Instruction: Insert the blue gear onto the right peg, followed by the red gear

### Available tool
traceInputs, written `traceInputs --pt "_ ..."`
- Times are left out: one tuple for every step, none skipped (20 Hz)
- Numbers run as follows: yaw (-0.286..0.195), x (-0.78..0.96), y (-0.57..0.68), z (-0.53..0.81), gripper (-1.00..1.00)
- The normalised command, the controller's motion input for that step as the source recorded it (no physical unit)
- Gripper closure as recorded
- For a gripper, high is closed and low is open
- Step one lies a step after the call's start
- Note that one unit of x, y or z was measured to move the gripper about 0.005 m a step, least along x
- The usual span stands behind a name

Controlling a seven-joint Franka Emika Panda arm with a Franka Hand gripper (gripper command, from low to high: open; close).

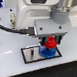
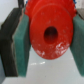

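Observation:
The red gear [image 1: 49, 43] [image 2: 45, 22] sits between my gripper's [image 1: 49, 42] [image 2: 50, 42] teal pads [image 2: 22, 45], which press on both its sides, and its centre hole faces the wrist camera. In the exterior view it hangs just above the blue gear [image 1: 47, 51]. The blue gear lies flat on the right part of the grey black-rimmed plate [image 1: 28, 56]. The right peg is hidden under the gears. A thin dark pin [image 1: 34, 51] stands free on the plate, to the exterior view's left of the gears.
A black cable [image 1: 12, 29] runs across the white table on the exterior view's left. The arm's bulky white body [image 1: 40, 14] fills the upper part of that view.

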Motion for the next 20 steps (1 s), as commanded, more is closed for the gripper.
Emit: traceInputs --pt "0.0 0.11 -0.09 0.16 1.0" --pt "0.0 0.15 -0.04 0.17 1.0" --pt "0.0 0.11 -0.04 0.1 1.0" --pt "0.0 0.04 -0.21 0.0 1.0" --pt "0.0 0.13 -0.18 -0.02 1.0" --pt "0.0 0.07 -0.09 0.18 1.0" --pt "0.0 0.12 -0.07 0.1 1.0" --pt "0.0 0.23 -0.06 0.14 1.0" --pt "0.0 0.04 -0.03 0.29 1.0" --pt "0.0 0.08 -0.22 0.04 1.0" --pt "0.0 0.15 -0.08 0.15 1.0" --pt "0.0 0.15 -0.11 -0.1 1.0" --pt "0.0 0.21 -0.11 0.09 1.0" --pt "0.0 0.09 -0.1 0.02 1.0" --pt "0.0 0.13 -0.08 -0.08 1.0" --pt "0.0 0.12 -0.1 -0.14 1.0" --pt "0.0 0.16 -0.07 -0.04 1.0" --pt "0.0 0.18 -0.13 0.0 1.0" --pt "0.0 0.09 -0.23 0.4 1.0" --pt "0.0 0.01 -0.41 -0.2 1.0"
